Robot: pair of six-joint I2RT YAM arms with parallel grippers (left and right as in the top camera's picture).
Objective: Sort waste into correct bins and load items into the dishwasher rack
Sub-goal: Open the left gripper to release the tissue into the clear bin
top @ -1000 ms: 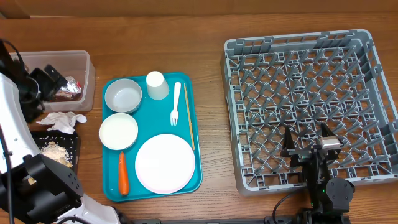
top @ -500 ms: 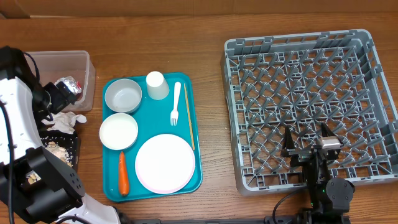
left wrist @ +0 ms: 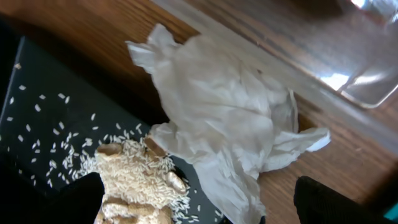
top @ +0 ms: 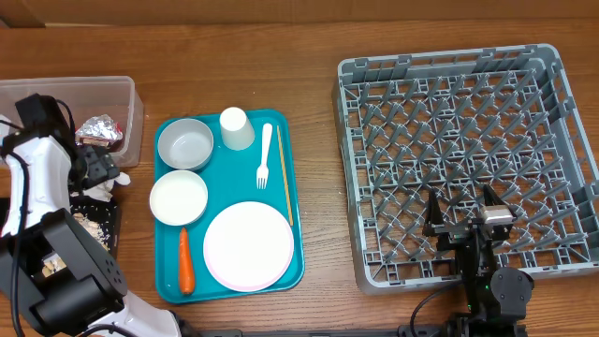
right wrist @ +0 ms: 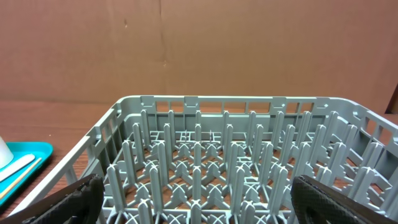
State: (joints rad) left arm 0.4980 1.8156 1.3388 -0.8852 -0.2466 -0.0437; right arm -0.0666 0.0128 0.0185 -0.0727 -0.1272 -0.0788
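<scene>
The crumpled white napkin [left wrist: 217,118] lies on the wood between the clear tub [top: 122,89] and the black tray [left wrist: 43,118]. My left gripper [top: 94,168] hovers open just above it, one finger on each side [left wrist: 196,214]. The foil wrapper [top: 97,128] lies in the clear tub. Beige food scraps [left wrist: 134,180] sit in the black tray. Two bowls [top: 185,143] [top: 178,197], a cup [top: 237,127], a white fork [top: 265,154] and the plate [top: 248,245] rest on the teal tray [top: 295,201]. My right gripper [top: 463,225] is open and empty at the front of the grey rack [top: 449,65].
An orange carrot [top: 185,260] and a thin wooden stick [top: 284,173] also lie on the teal tray. The right wrist view shows the rack's upright pegs [right wrist: 205,155] straight ahead between the fingers [right wrist: 205,211]. Bare wood separates the tray and the rack.
My left gripper has moved from the clear tub toward the table's front and now hangs over the napkin. The foil wrapper stays in the tub. The right arm has not moved.
</scene>
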